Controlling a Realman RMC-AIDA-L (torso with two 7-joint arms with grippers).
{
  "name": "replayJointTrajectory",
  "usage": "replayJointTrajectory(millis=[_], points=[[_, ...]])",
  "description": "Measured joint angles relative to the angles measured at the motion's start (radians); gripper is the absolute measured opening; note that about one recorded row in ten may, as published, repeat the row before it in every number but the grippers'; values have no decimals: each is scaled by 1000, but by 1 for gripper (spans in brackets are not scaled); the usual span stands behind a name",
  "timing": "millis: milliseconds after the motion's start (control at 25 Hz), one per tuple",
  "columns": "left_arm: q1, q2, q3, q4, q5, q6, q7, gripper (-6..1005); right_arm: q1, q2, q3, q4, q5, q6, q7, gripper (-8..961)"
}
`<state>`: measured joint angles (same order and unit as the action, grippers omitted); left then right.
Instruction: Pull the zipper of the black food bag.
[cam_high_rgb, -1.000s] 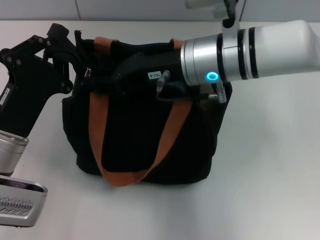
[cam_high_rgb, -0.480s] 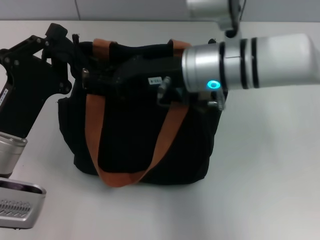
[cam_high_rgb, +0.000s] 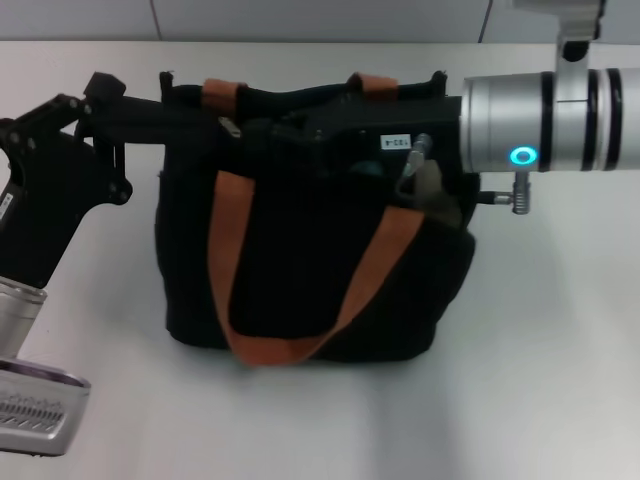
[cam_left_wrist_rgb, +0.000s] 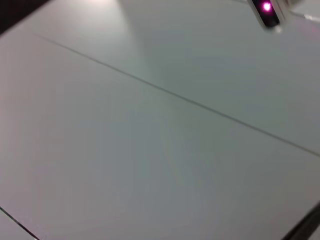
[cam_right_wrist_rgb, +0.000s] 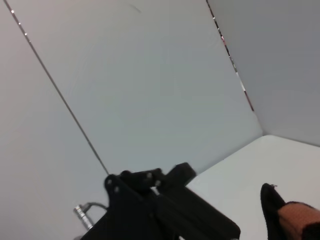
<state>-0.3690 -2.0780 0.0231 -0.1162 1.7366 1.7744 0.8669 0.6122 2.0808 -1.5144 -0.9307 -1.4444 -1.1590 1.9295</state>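
Head view shows the black food bag (cam_high_rgb: 310, 250) standing upright on the white table (cam_high_rgb: 540, 380), near the middle of the work area; its two orange straps (cam_high_rgb: 300, 345) hang down the near face in a loop, and short orange tabs show at the far rim.

Left gripper (cam_high_rgb: 165, 105) reaches in from the robot's left at rim height; its black fingers lie along the bag's top edge at the left corner and appear pinched on the fabric there, though the contact itself is dark against dark and cannot be confirmed.

Right gripper (cam_high_rgb: 270, 135) enters from the robot's right, its silver forearm with a lit blue ring passing just beside the bag's right upper corner; the black hand lies across the top opening, reaching toward the left part of the rim; whether its fingers are apart or together cannot be told.

Zipper pull cannot be picked out with certainty; the zip line runs along the rim directly under and beside the right gripper.

Left wrist view shows only pale wall panels; right wrist view shows the left gripper (cam_right_wrist_rgb: 150, 200) farther off and a corner of the bag (cam_right_wrist_rgb: 272, 200) with an orange strap end.
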Motion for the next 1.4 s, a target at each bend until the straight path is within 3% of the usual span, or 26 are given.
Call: replayJointTrajectory(millis=[640, 840, 1120, 1400], points=[[3, -1, -6, -14, -1, -10, 38, 16, 4, -4, 101, 2, -94, -113, 31, 17], [2, -2, -2, -14, 0, -9, 38, 16, 12, -4, 103, -4, -96, -149, 26, 210], [-4, -2, 3, -15, 2, -9, 39, 17, 58, 3, 96, 20, -132, -128, 32, 368], [-8, -2, 5, -17, 3, -5, 38, 18, 115, 6, 81, 97, -124, -105, 33, 389]])
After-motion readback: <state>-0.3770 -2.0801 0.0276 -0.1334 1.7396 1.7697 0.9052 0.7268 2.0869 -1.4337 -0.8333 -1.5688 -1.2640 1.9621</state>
